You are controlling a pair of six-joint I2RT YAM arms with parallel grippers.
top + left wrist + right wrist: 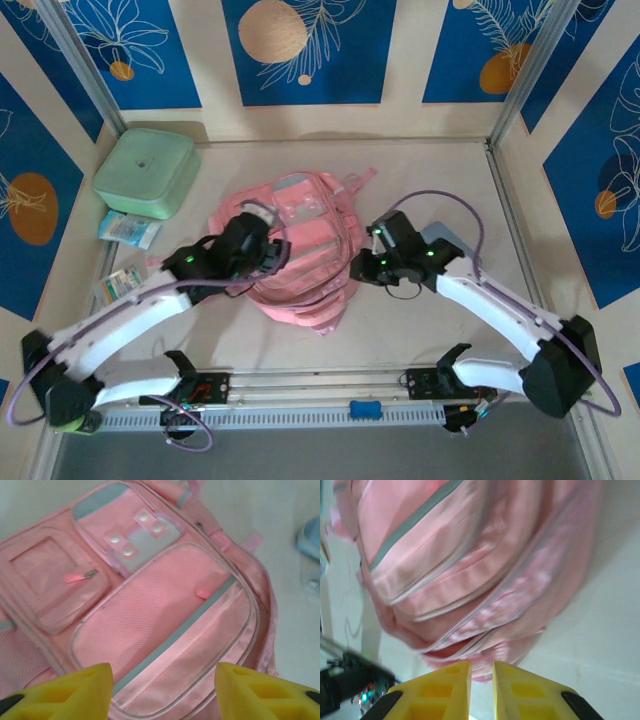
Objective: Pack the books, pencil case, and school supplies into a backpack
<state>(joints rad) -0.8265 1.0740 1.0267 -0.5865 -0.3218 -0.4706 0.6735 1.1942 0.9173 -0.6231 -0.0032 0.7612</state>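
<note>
Lying flat at the middle of the table (430, 170), the pink backpack (312, 232) faces front pockets up. Its long axis runs from the far side toward the arms' bases, slightly slanted. The left gripper (162, 690) hovers over the front panel, yellow fingers spread wide with nothing between them; the pack lies directly beneath it. The right gripper (481, 680) sits just beside the pack's right edge, fingers a narrow slit apart, empty, pointing at the layered zip seams. Both arms are close, the left more squarely over the pack. A mint-green box (145, 170) rests well apart, far left. Whether the main compartment is open cannot be told.
</note>
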